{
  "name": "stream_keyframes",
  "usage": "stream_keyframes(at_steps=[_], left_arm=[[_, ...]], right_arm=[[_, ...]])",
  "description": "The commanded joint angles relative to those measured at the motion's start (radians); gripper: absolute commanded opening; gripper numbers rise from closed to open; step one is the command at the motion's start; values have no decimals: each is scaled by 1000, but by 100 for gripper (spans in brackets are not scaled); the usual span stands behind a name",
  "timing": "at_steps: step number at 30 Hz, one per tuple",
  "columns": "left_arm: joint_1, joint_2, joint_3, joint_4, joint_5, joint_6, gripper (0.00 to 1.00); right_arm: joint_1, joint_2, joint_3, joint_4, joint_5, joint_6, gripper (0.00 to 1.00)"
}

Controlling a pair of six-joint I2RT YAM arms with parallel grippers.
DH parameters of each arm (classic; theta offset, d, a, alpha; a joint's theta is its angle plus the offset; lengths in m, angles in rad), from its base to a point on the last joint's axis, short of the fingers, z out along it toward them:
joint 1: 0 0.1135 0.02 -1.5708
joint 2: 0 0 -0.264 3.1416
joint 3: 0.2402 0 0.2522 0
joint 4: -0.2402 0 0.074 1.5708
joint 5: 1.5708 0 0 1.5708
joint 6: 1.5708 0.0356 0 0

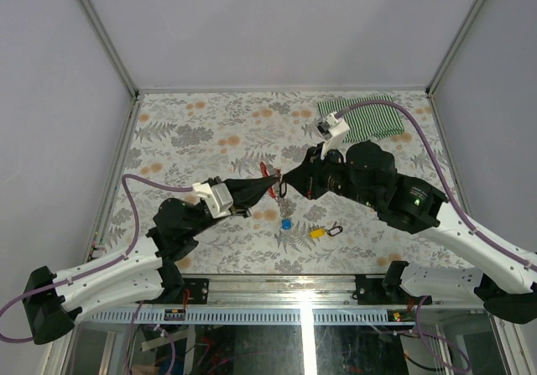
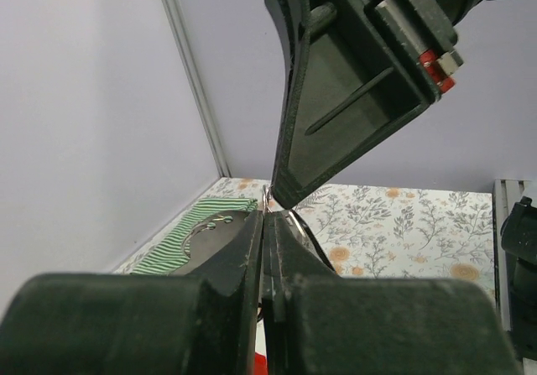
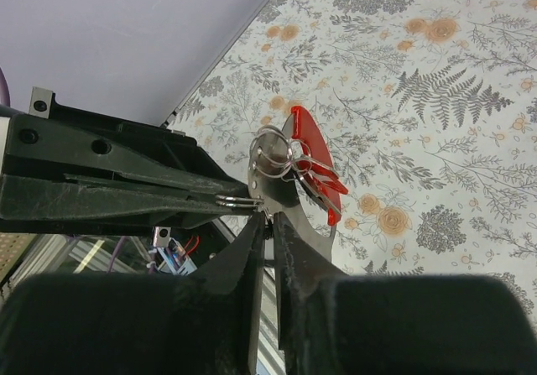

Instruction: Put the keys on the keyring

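The keyring [image 1: 265, 172] is held above the table's middle: a red curved clip [image 3: 312, 153] with silver rings [image 3: 273, 152] and a flat silver plate. My left gripper [image 1: 272, 188] is shut on the ring's wire, its fingertips [image 3: 220, 199] coming in from the left. My right gripper [image 3: 267, 217] meets it from the other side, its jaws almost closed on a thin metal piece just under the rings. I cannot tell what that piece is. A blue key [image 1: 286, 222] hangs from the keyring, and a yellow key [image 1: 316, 232] lies on the table below.
A small black loop [image 1: 336, 229] lies beside the yellow key. A green striped cloth [image 1: 369, 117] is spread at the far right. The floral table [image 1: 210, 132] ends at a metal rail [image 1: 277, 281] near the arm bases, with grey walls on three sides.
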Motion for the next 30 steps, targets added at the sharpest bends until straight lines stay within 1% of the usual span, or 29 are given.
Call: stream_keyframes(at_steps=[1,3,9,13,20,30], left_arm=[[-4,-25,0,137,42,16,0],[-3,-23,2,138,44,18,0],[-4,-19,3,144,50,16,0],[-3,-23,3,145,54,16,0],[-4,-26,2,159,68,12,0],[-3,-20,6,170,97,6,0]], right_arm=[[5,-6,0,42,20,1,16],[6,-8,0,42,23,-1,21],[5,-16,-5,53,23,-18,25],[5,-31,-7,66,19,-89,30],[5,-55,-17,77,11,-187,32],[5,-30,-32,89,-40,-206,33]])
